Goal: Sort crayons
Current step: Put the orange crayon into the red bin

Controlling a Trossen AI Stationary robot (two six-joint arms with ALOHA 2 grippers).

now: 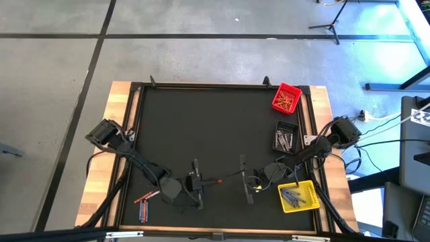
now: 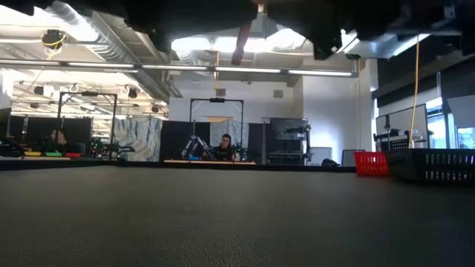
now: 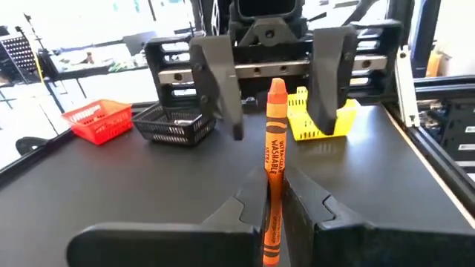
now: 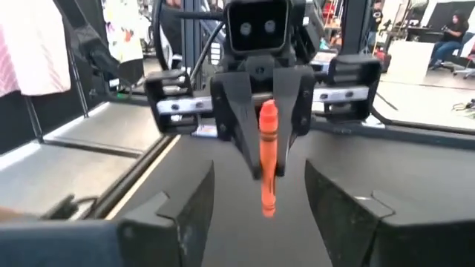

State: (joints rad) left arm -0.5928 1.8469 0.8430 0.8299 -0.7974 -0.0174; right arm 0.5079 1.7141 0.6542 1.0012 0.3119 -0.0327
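Left pincer (image 3: pixel 271 215) gripping orange crayon (image 3: pixel 273 159), right pincer (image 3: pixel 274 81) facing, spread (overhead unclear)

The crayon (image 3: pixel 273 178) in the dark left claw (image 3: pixel 276 199) is orange with black lettering. The worktop (image 1: pixel 201 128) is black, edged in pale wood. Three bins sit on it — a red bin (image 1: pixel 286 98), a black mesh bin (image 1: pixel 285 138), and a yellow bin (image 1: pixel 298 195) holding grey-blue crayons (image 1: pixel 291 195). Loose crayons (image 1: pixel 144 205) are red-orange and blue.

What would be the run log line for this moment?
left hand: shut on orange crayon, held above mat | right hand: open, facing it | phase: handover | bins: red, black, yellow
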